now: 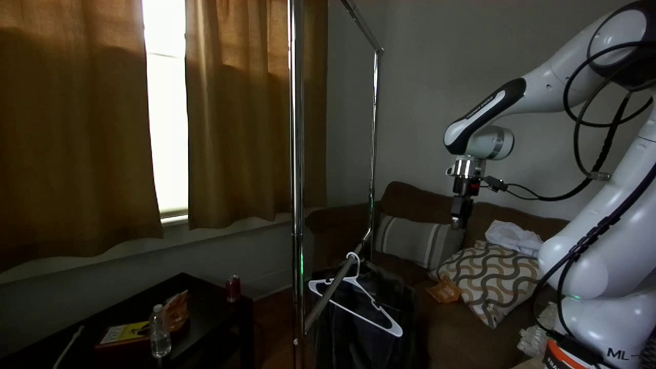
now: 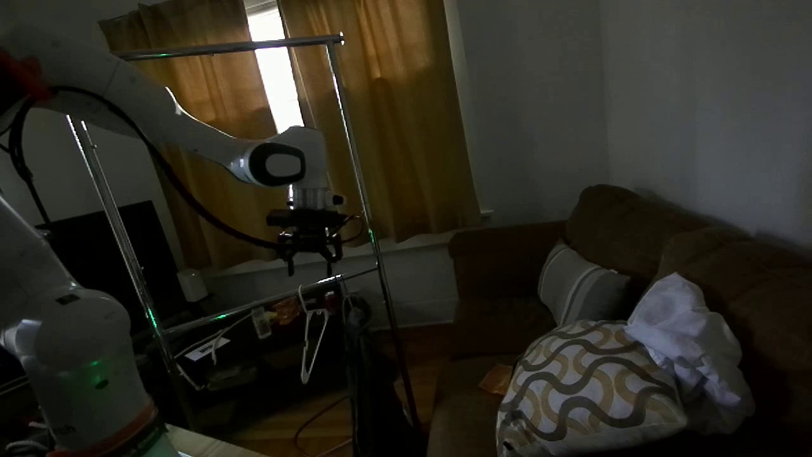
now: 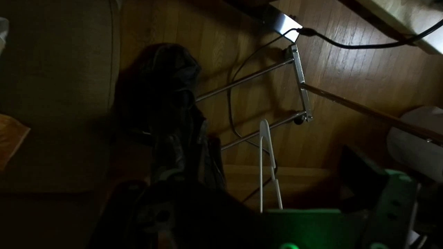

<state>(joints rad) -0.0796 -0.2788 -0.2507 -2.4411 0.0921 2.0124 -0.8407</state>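
The wrist view shows the hanger (image 3: 271,155) partly hidden.

White hanger (image 1: 352,280), black end effector (image 2: 311,268), mustard curtains (image 1: 236,118) upper left, wavy-patterned grey-tan-white cushion (image 1: 494,282) lower right in both exterior views

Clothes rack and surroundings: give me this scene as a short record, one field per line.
Gripper: open, empty, higher than the lower rail of the rack
White hanger: bare, hooked on that rail
Dark clothes: hanging beside the hanger
Sofa: striped pillow, wavy-patterned pillow, crumpled white fabric, orange packet
Dark table: clear bottle, red can
Curtains: bright gap between them
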